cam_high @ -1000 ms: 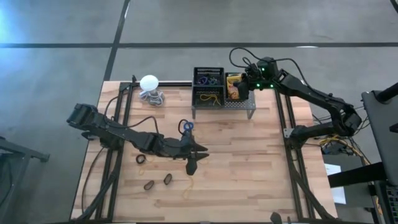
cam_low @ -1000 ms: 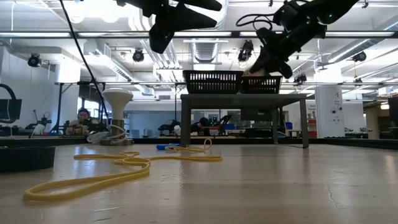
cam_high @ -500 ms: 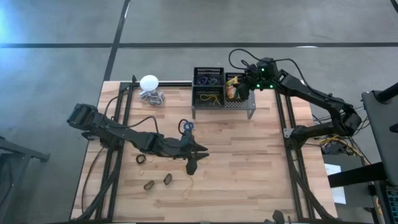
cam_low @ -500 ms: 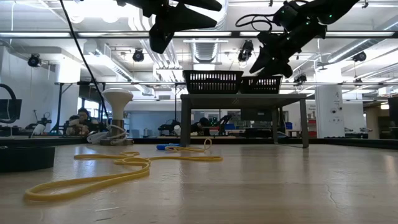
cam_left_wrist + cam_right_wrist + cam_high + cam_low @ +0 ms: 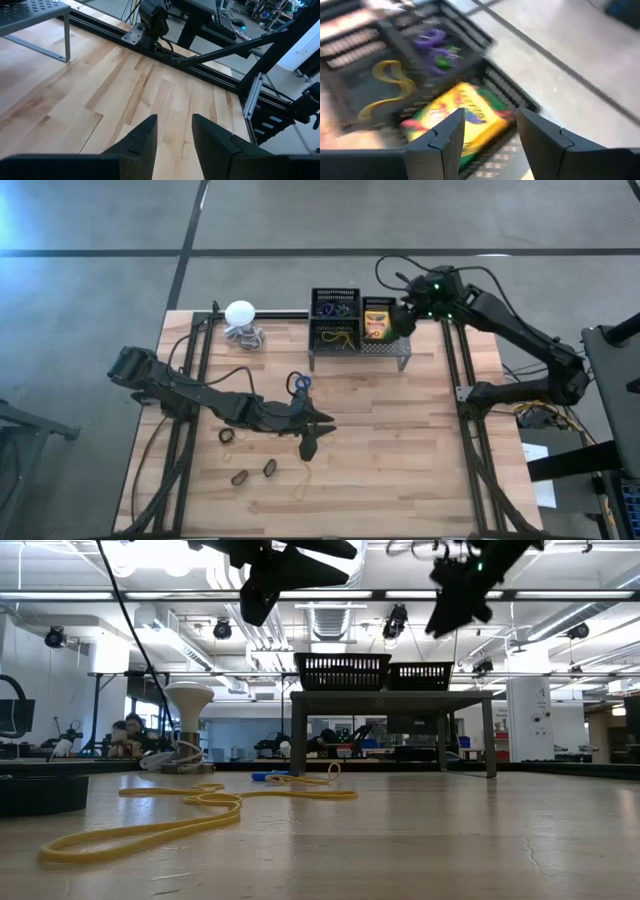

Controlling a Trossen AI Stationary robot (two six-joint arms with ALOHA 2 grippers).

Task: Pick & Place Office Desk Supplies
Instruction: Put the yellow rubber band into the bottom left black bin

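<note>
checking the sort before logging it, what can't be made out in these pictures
- Bin contents: the low view is side-on, so the mesh walls hide them.
- Two dark loops: high view, too small to tell their colour.
- Crayon box print: right wrist view, motion blur.
- Yellow band: near end blurred in the low view.

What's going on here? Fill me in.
The right pincer is open just above the mesh bins on the grey stand at the far edge of the table. A crayon box lies in the right-hand bin, with nothing in the pincer's grip. The left pincer hangs open and empty over mid-table. Loose rubber bands lie on the table near it, not yet binned.
</note>
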